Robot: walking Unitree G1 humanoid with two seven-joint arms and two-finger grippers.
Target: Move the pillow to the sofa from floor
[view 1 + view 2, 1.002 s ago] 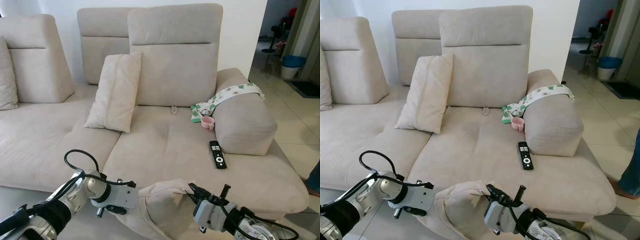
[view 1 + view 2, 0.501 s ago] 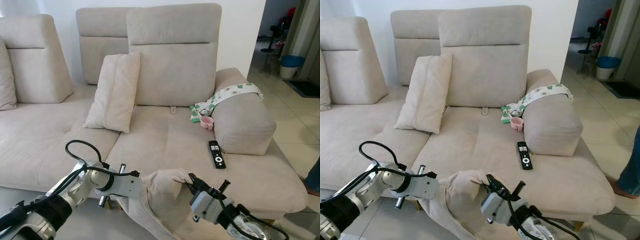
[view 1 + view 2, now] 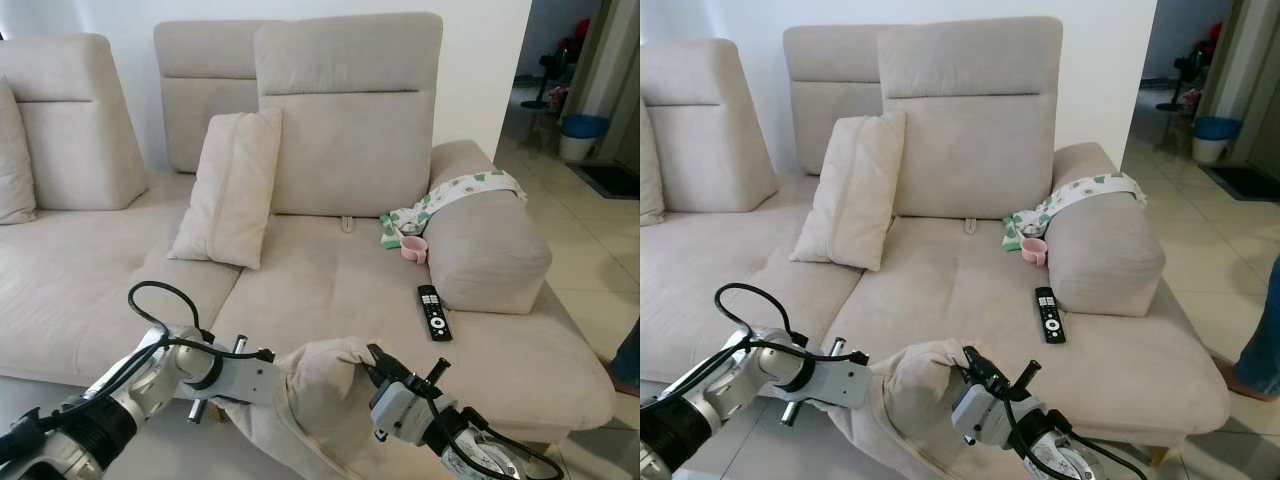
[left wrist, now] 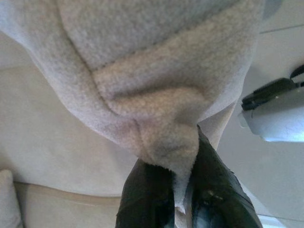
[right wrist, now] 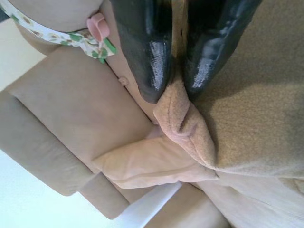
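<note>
I have both grippers, left gripper (image 3: pixel 272 377) and right gripper (image 3: pixel 372 362), clamped on 2 pillow (image 3: pixel 320 395) corners, probably so it lifts level onto the sofa (image 3: pixel 330 290) ahead.

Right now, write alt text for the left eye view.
Both pincers, left and right, pinch a beige pillow at the front edge of a beige sofa. On the seat lie a remote and a pink cup.

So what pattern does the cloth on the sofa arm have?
The cloth is white with green patches, clearest in the right wrist view.
</note>
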